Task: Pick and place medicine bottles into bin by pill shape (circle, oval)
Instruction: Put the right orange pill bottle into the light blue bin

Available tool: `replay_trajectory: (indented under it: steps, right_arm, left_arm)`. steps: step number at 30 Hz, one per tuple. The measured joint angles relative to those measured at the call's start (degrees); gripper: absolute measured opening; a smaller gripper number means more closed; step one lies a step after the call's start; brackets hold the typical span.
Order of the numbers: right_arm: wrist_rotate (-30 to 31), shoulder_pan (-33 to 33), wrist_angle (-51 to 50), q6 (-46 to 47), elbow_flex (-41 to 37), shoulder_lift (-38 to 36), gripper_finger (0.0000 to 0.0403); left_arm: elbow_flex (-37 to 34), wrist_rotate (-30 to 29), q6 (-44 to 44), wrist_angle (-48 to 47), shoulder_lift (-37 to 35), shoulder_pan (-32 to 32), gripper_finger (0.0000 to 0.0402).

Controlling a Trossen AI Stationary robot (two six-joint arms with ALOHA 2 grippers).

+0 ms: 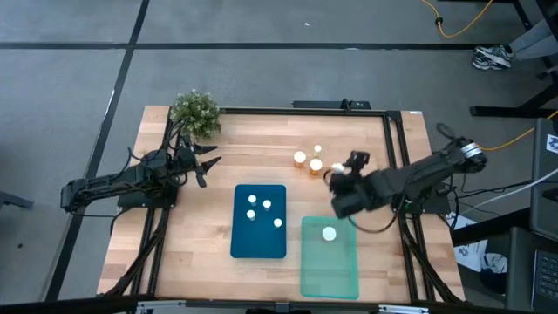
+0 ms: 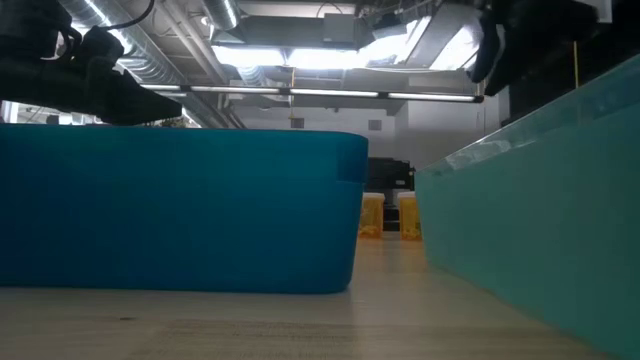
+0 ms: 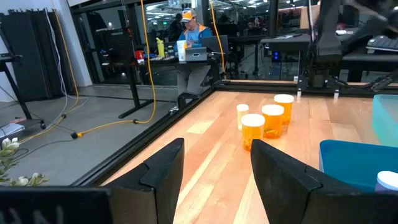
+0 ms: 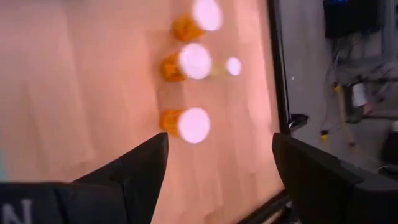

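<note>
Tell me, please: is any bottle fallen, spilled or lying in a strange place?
Nothing stands out. Four bottles stand in the blue bin, one bottle in the pale green bin, and the remaining bottles stand upright together on the table.

Two bins: one blue bin (image 1: 259,249) holding four white-capped bottles (image 1: 265,206), one teal bin (image 1: 331,266) holding a single bottle (image 1: 329,234). Four loose bottles (image 1: 300,159) on the wood at one o'clock, three orange, one small. One potted plant (image 1: 194,112). Two arms.
</note>
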Motion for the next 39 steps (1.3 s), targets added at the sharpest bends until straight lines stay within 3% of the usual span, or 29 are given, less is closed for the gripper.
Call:
replay_trajectory:
  steps: [4,10,15,18,24,29,35,39]
  right_arm:
    - [-0.2,-7.13,8.73,-2.28,-6.59,-7.88,0.0289]
    - [-5.0,-18.02,32.41,-14.68,-19.02,-16.49,0.0289]
    - [-8.96,-22.24,49.09,-23.82,-27.09,-17.95,0.0289]
    - [-9.4,-25.09,53.96,-23.61,-28.76,-17.46,0.0289]
    - [-21.5,-31.45,46.69,-17.32,-29.02,-17.0,0.0289]
    - [-34.84,-31.61,38.78,-16.66,-29.02,-17.0,0.0289]
    - [-32.28,-28.96,29.15,-10.15,-29.25,-17.0,0.0289]
    - [-32.87,-27.68,31.74,-8.68,-32.2,-16.97,0.0289]
  left_arm:
    - [0.0,0.0,0.0,-0.02,0.01,0.0,0.0177]
    - [0.0,0.0,0.0,-0.02,0.0,0.0,0.0177]
    - [0.0,0.0,0.0,-0.02,0.02,0.0,0.0177]
    - [0.0,0.0,0.0,-0.02,0.0,-0.01,0.0177]
    - [0.0,0.0,0.0,-0.02,0.0,-0.02,0.0177]
    - [0.0,0.0,0.0,-0.02,0.01,-0.01,0.0177]
    - [-0.01,0.0,0.0,-0.01,0.0,-0.01,0.0177]
    - [0.0,0.0,0.0,-0.02,0.02,-0.02,0.0177]
